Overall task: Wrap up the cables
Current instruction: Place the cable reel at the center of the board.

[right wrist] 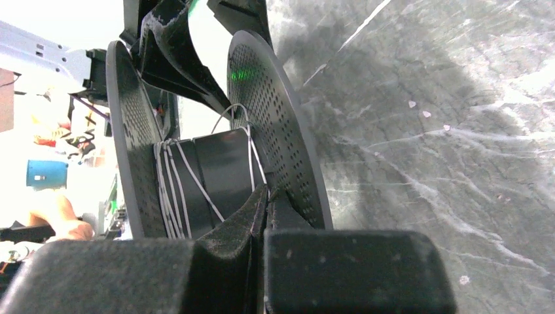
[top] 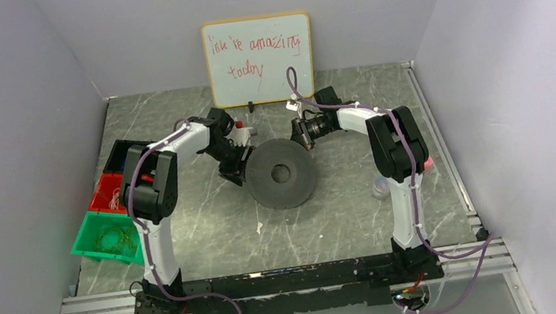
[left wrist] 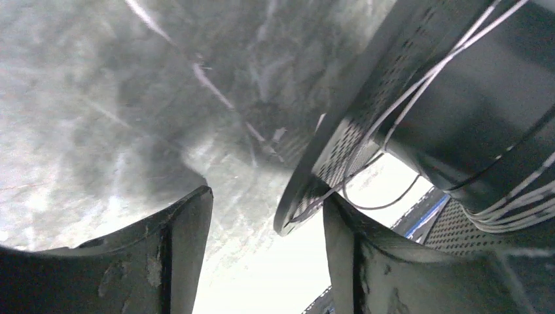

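A black two-flanged spool [top: 282,174] lies mid-table. Thin whitish cables [right wrist: 169,190] are wound round its core, and they also show in the left wrist view [left wrist: 504,212]. My right gripper [right wrist: 265,193] is at the spool's far right side [top: 301,133], reaching between the flanges. It is shut on a cable strand [right wrist: 254,160] that runs up along the perforated flange [right wrist: 281,124]. My left gripper [left wrist: 268,219] is open at the spool's left side [top: 236,168], with a flange rim [left wrist: 307,190] between its fingers, close to the right finger [left wrist: 366,261].
A whiteboard [top: 259,59] leans on the back wall. Black [top: 118,155], red [top: 107,194] and green [top: 105,241] bins line the left edge. A small clear cup [top: 381,187] and a pink object [top: 425,163] sit by the right arm. Grey walls enclose the table.
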